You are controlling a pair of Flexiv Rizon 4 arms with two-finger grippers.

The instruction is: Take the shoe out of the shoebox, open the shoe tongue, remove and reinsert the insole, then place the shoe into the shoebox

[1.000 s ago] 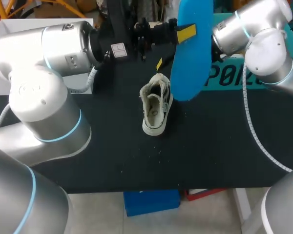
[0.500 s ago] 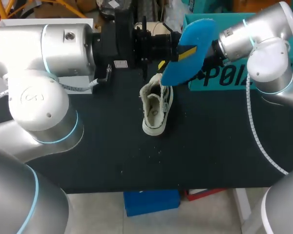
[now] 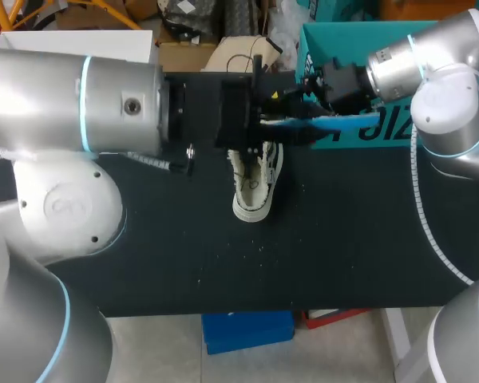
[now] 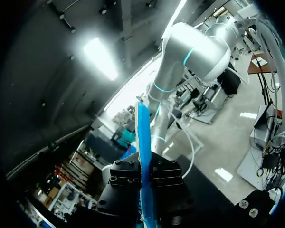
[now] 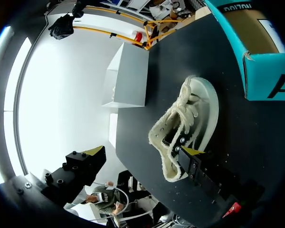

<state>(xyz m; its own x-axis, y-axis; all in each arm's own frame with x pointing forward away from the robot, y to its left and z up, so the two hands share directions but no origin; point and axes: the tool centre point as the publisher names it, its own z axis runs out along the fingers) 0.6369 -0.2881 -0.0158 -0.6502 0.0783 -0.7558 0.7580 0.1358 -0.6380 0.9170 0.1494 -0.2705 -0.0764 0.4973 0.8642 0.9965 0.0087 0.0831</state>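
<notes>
Insole (image 3: 335, 122) swung down edge-on | left gripper (image 4: 145, 173) clamps it | right gripper (image 5: 142, 152) spread apart | shoe (image 3: 254, 179) on black table (image 3: 184, 239)

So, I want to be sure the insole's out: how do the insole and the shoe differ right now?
The insole is blue; the shoe is off-white. The insole is clamped edge-on in the left hand, off the table; the shoe lies on the table, gripped by neither hand. Both are outside the shoebox.

A black table (image 3: 343, 239) bears a few small pale specks (image 3: 261, 246) near its middle
</notes>
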